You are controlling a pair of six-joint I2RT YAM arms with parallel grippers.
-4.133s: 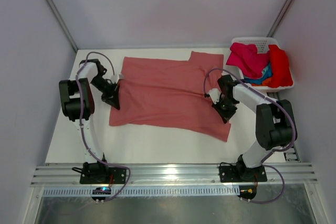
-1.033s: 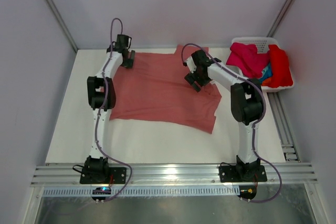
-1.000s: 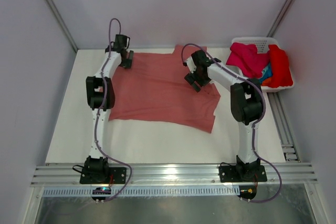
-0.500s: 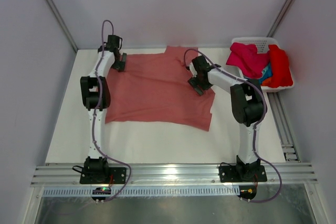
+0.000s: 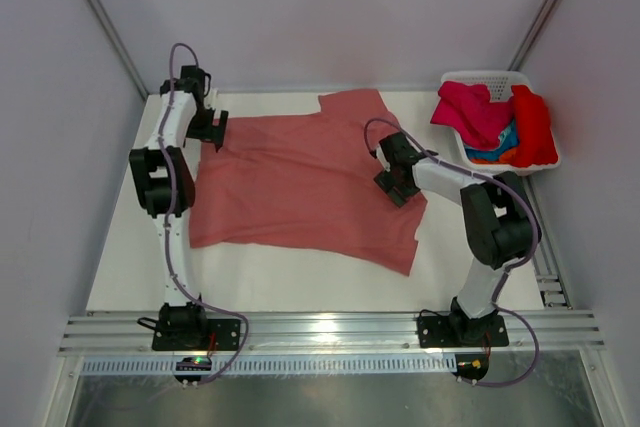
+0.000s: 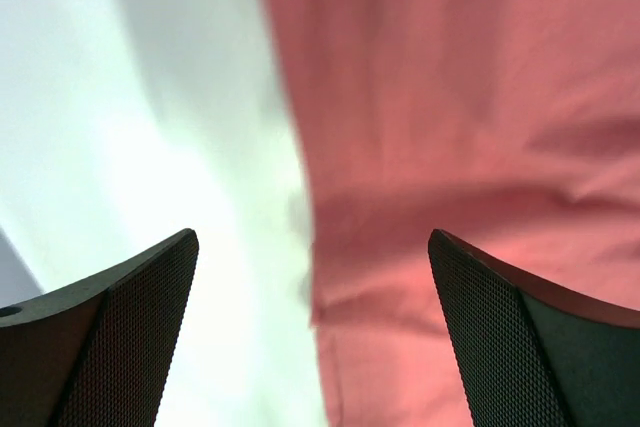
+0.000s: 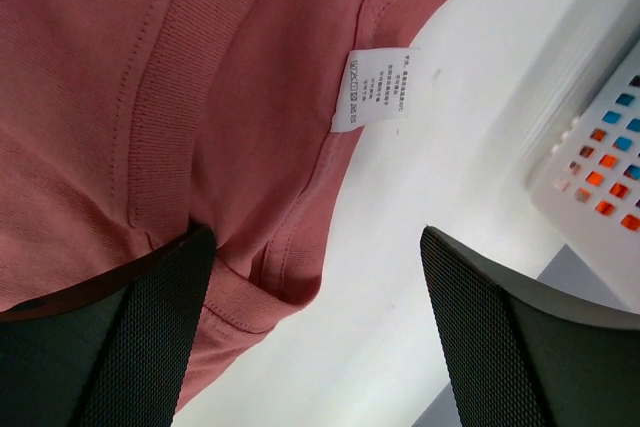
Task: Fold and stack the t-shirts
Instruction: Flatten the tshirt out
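A salmon t-shirt (image 5: 295, 182) lies spread flat on the white table. My left gripper (image 5: 212, 132) hovers open over its far left corner; in the left wrist view the shirt's edge (image 6: 310, 247) runs between the spread fingers (image 6: 130, 347), with my left gripper (image 6: 315, 332) holding nothing. My right gripper (image 5: 397, 187) is open at the shirt's right side, by the collar. In the right wrist view the collar and its white label (image 7: 372, 89) show above my right gripper (image 7: 315, 342), one finger (image 7: 120, 347) resting over the cloth. Magenta (image 5: 470, 112), red (image 5: 533, 127) and blue (image 5: 500, 142) t-shirts fill the basket.
A white plastic basket (image 5: 492, 78) stands at the far right corner of the table; its perforated wall (image 7: 600, 167) shows at the right edge of the right wrist view. Grey walls close in the table on three sides. A metal rail (image 5: 330, 332) runs along the near edge.
The left gripper has swung left and the right gripper farther away. The salmon shirt has shifted left and lies wider. Both grippers have opened.
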